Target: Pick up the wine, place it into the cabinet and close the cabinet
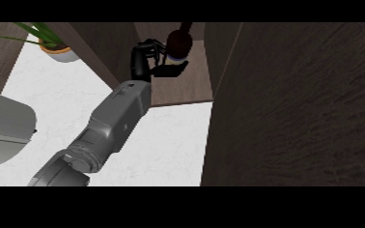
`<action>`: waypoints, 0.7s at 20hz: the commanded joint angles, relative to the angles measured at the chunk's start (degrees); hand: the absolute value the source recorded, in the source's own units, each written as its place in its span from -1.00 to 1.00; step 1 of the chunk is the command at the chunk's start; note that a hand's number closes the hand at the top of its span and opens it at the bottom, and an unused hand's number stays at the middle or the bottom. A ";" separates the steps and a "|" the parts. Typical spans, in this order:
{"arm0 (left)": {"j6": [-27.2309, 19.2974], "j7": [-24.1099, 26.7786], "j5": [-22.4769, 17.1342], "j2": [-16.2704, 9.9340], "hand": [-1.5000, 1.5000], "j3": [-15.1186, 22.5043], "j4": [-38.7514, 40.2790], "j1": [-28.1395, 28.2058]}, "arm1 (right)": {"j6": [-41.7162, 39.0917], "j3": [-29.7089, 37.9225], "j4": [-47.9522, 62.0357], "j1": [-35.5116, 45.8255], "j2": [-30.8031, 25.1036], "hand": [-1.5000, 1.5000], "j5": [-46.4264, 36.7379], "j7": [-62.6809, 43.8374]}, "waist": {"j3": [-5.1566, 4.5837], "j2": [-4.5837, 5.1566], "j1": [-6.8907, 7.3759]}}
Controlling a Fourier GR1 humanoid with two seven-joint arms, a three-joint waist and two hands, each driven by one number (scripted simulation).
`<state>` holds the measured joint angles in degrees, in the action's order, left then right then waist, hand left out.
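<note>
A dark wine bottle [179,41] stands inside the open cabinet [182,89] on its brown shelf, neck pointing toward the back. My left hand [146,60] reaches in from the lower left. Its fingers [152,45] curl against the bottle's left side and its thumb [172,69] lies near the bottle's base, but the hand is not yet shut on the bottle. The lower part of the bottle is partly hidden by the hand. My right hand does not show.
The open cabinet door [285,106] fills the right side as a tall dark panel down to the lower edge. A potted plant [53,48] stands at the back left on the white counter [164,145]. A grey rounded object [13,125] sits at the left edge.
</note>
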<state>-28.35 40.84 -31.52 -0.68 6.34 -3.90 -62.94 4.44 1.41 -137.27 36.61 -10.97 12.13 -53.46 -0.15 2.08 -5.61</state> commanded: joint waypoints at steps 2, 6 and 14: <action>4.61 -1.29 -2.75 0.66 1.00 -2.87 -0.71 0.61 | 0.10 0.24 -0.87 -1.00 0.44 -1.00 1.02 0.00 | -0.01 0.36 -0.83; 9.91 0.44 -4.37 0.68 1.00 -4.20 -1.16 4.81 | 0.41 -1.33 -1.97 -1.43 1.35 -1.00 0.51 0.10 | -0.04 0.03 -0.56; 12.59 2.64 -5.37 0.68 1.00 -3.03 -0.77 8.49 | 0.61 -0.56 0.50 0.43 1.83 -1.00 1.74 1.06 | -0.07 0.01 -2.00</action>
<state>-18.02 43.13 -36.45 -0.01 2.89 -4.81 -55.97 4.60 0.10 -137.01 36.32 -9.68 12.58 -52.91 -0.21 2.10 -7.78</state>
